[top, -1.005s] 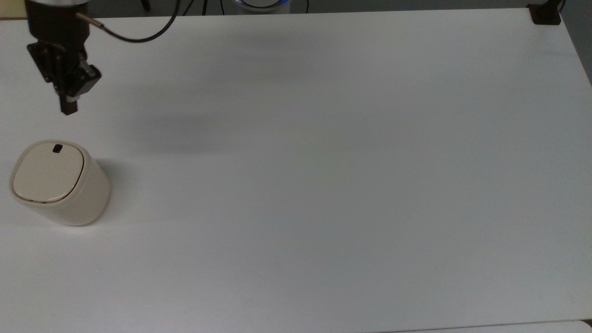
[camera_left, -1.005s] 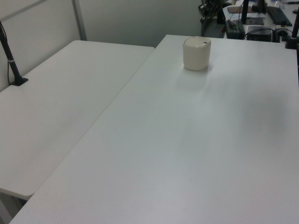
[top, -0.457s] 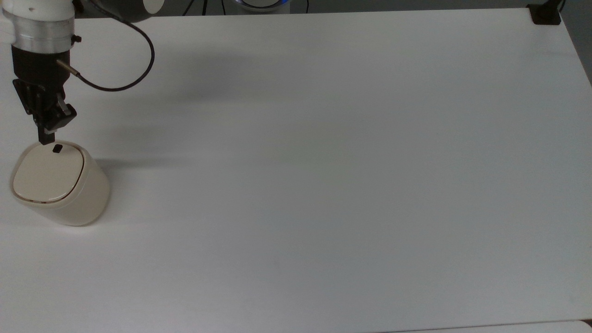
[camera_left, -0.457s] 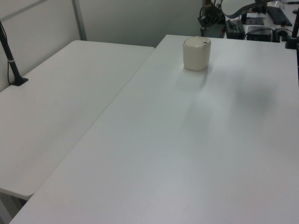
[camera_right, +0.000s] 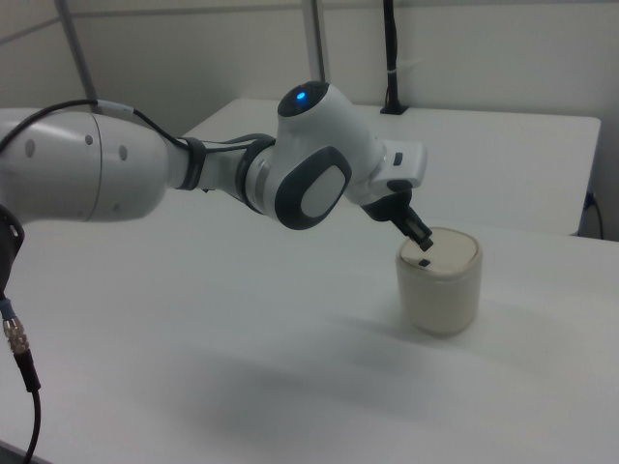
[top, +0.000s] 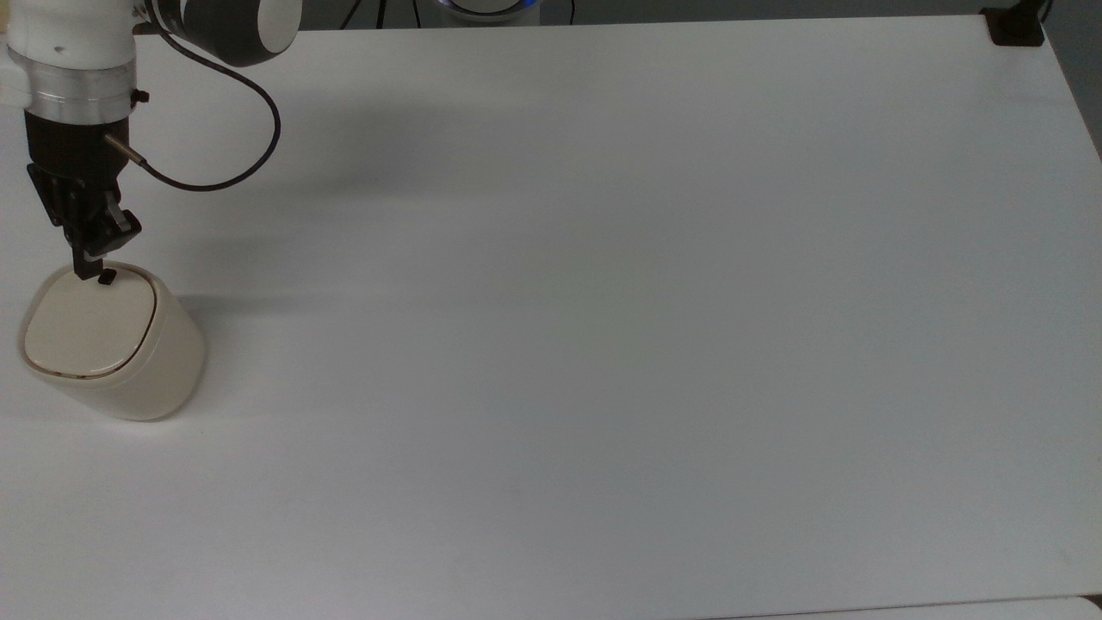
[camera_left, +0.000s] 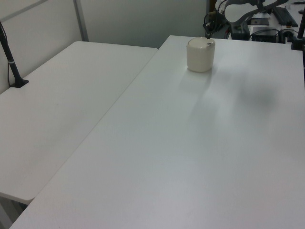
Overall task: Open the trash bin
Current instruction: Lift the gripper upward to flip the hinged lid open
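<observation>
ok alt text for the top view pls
A robot arm's claw reaches down to the back edge of a closed cream trash bin, beside its small black latch mark, at the top view's left on a white table.

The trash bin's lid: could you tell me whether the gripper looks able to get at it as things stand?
Probably yes. The gripper sits at the edge of the trash bin lid beside the black latch mark, and nothing stands between them.

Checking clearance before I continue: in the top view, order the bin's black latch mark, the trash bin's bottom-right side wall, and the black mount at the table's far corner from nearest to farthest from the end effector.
From the end effector:
1. Black latch mark, right beside the tip, near the lid's top edge.
2. Trash bin side wall, lower right of the tip.
3. Black mount, top view's top-right table corner.
</observation>
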Controlling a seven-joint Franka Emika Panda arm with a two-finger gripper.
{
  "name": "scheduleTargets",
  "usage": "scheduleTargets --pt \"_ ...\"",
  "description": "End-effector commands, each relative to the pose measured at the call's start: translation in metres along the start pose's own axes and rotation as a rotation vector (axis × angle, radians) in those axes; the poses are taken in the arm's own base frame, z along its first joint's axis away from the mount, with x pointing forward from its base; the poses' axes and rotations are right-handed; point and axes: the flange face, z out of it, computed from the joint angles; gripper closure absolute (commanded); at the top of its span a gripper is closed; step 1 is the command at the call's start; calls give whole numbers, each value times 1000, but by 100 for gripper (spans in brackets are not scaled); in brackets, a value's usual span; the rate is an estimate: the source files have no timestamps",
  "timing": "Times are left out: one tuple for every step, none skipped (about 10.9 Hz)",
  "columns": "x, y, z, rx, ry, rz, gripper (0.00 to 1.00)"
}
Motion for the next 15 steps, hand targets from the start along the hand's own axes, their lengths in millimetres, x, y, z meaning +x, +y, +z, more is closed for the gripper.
scheduleTargets --pt "-10 0 13 -10 7 -17 100" --pt "-15 -1 21 -6 20 -21 100" --pt "-20 -2 29 -3 33 -25 100" --pt "-22 -4 31 0 37 -28 100" --pt "-21 -3 31 -1 37 -28 100" --pt "-20 -2 29 -1 40 -26 100" --pt "-14 -2 19 5 55 -23 100" --pt "-4 -1 -3 16 83 -12 100" --pt "4 1 -25 27 100 2 100" --pt "9 0 -45 35 91 14 100" --pt "12 -1 -67 40 68 17 100" --pt "13 -5 -89 48 47 21 100" --pt "11 -9 -111 54 11 23 100" --pt "7 -18 -132 64 -22 22 100" --pt "0 -29 -151 71 -63 8 100"
